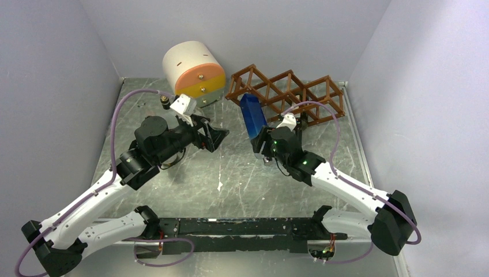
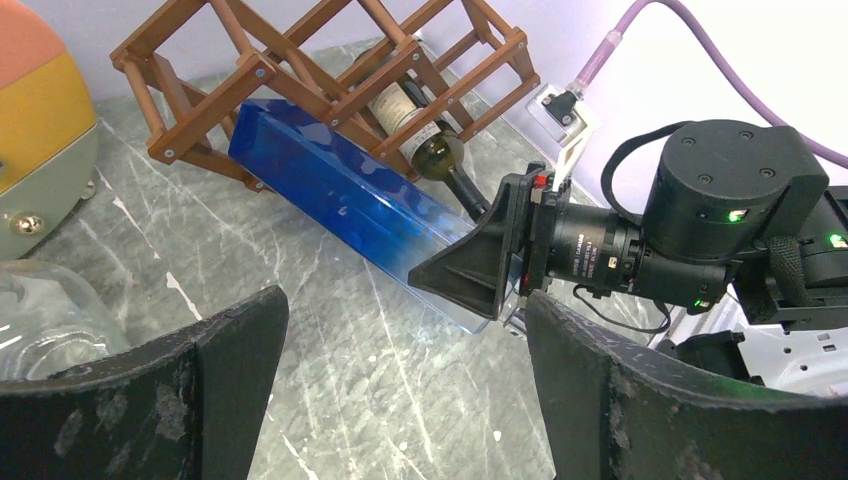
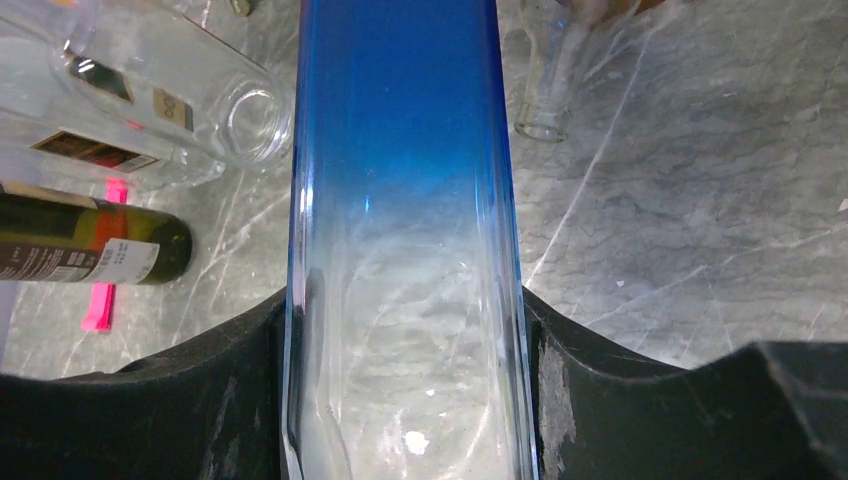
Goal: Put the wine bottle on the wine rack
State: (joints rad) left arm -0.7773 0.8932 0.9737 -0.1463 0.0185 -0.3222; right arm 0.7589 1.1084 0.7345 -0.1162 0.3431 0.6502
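No legible text, pale label on dark bottle [image 3: 95, 250] too blurred to read, labels on clear bottle [image 3: 170, 110] likewise, label on green bottle [image 2: 432, 152] in wine rack [image 2: 205, 112] unreadable.

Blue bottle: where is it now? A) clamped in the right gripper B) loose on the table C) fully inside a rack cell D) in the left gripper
A: the right wrist view shows the blue bottle pinched between the fingers of the right gripper, while the left gripper is open and holds nothing.
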